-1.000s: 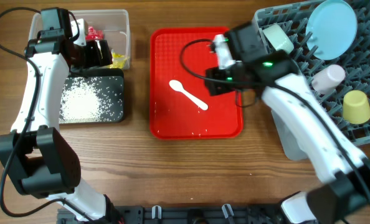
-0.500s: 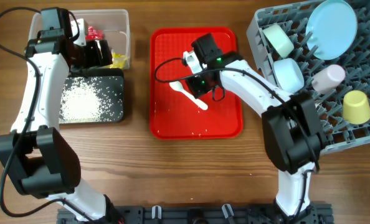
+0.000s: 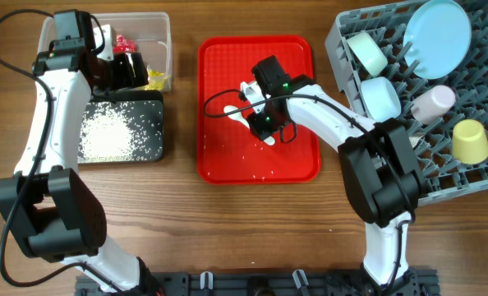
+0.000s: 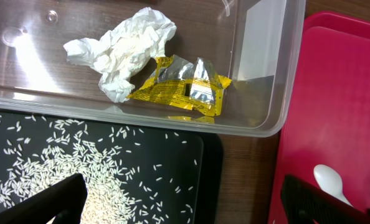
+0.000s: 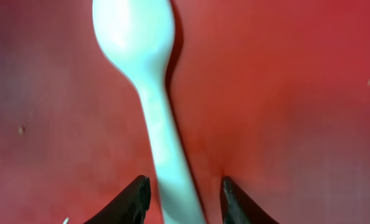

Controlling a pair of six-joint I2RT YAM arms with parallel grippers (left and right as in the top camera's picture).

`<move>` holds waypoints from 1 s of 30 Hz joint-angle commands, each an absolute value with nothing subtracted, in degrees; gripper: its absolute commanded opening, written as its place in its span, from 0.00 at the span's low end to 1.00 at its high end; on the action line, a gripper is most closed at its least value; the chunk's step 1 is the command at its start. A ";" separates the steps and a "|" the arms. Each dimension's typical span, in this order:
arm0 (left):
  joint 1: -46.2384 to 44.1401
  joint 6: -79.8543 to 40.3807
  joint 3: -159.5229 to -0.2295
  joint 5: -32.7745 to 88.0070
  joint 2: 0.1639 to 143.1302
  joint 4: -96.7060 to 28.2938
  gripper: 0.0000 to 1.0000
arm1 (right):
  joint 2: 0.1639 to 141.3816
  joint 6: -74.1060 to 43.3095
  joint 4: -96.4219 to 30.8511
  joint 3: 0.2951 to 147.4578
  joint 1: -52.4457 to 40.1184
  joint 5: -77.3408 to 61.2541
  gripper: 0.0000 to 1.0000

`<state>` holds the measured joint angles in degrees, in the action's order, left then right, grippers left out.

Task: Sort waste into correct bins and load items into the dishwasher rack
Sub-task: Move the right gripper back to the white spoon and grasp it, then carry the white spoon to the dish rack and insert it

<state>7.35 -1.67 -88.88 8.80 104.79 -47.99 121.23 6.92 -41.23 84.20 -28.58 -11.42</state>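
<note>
Right gripper (image 5: pixel 182 190) is down low over the spoon (image 5: pixel 149 106), and its two fingers are apart, one on each side of the thin handle. A bit of red shows between each finger and the handle, so I think nothing is squeezed yet.

The spoon lies flat on the red tray (image 3: pixel 223 160). In the wrist view it runs straight away from the gripper, with the round end far off and the handle in the gap. So the next move is likely just to close and lift. The right arm is right there. The left gripper (image 4: pixel 182 183) is well apart, over the bins, with its fingers wide apart and nothing in them.

Under it, tissue (image 4: pixel 126 50) and a yellow wrapper (image 4: pixel 179 87) lie in the clear tub (image 4: pixel 263 115). Rice (image 4: pixel 79 168) lies in the black tray (image 4: pixel 194 186).

Further out, the rack (image 3: pixel 474 185) holds the plate (image 3: pixel 437 37), two bowls (image 3: pixel 367 51), a pink cup (image 3: pixel 433 100) and a yellow cup (image 3: pixel 471 140).

From above, the gripper covers part of the spoon. The wrist view cuts off the handle's end and the finger bottoms, so I cannot tell if they touch the tray. I cannot find the fork.
</note>
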 commanded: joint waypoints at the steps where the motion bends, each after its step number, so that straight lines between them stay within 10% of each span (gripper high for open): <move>1: 7.53 -1.98 -89.25 8.88 104.16 -47.86 1.00 | 123.68 4.25 -45.50 80.93 -28.97 -12.08 0.37; 17: 7.53 -1.98 -89.25 8.88 104.16 -47.86 1.00 | 123.68 -1.17 -48.71 80.88 -28.97 -10.90 0.05; 30: 7.53 -1.98 -89.25 8.88 104.14 -47.86 1.00 | 105.16 -3.20 -64.45 87.85 -25.76 -9.06 0.04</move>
